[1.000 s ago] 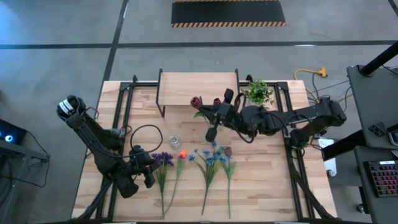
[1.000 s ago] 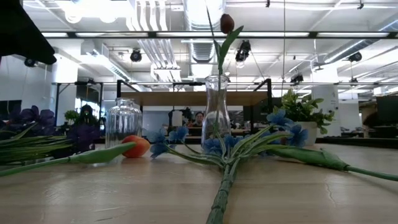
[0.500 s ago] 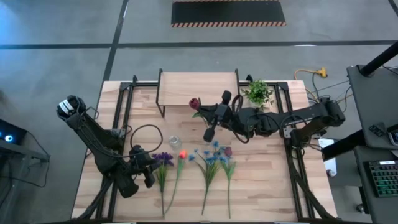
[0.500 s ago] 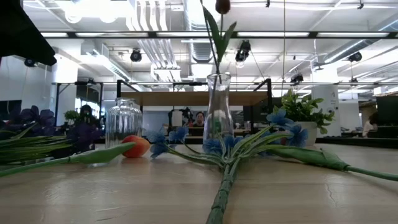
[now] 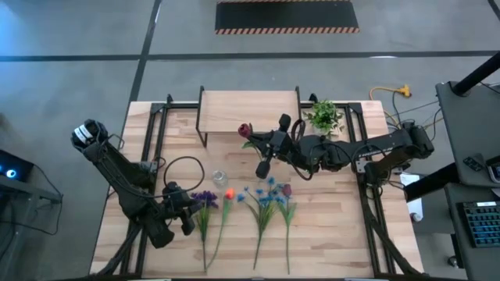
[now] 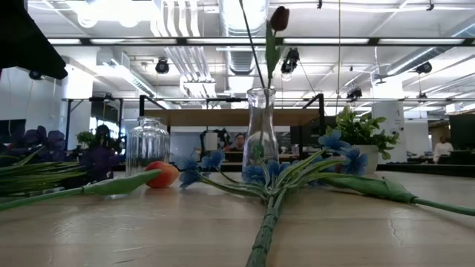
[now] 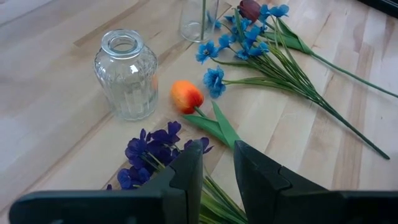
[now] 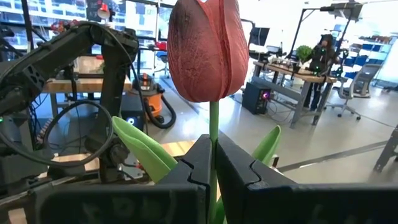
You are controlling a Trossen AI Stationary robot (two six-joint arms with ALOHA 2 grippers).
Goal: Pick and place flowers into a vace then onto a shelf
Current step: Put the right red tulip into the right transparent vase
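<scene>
Pale planked wooden desk [image 5: 328, 234], matt; ribbed clear glass jar [image 7: 127, 74], glossy; slender clear glass vase [image 6: 260, 137], smooth; dark red cloth-like tulip [image 8: 208, 50], matt, finely textured.

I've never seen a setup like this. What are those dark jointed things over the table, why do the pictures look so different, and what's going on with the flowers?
They are two robot arms, each ending in a two-finger gripper. One picture looks down from above, one looks level across the tabletop, and two come from cameras on the arms' wrists. The right gripper is shut on the stem of a dark red tulip, which stands in a narrow glass vase. The left gripper rests low beside the purple flowers. Also on the table lie an orange bud and blue flowers, with a ribbed glass jar, a potted plant and a small wooden shelf.
</scene>
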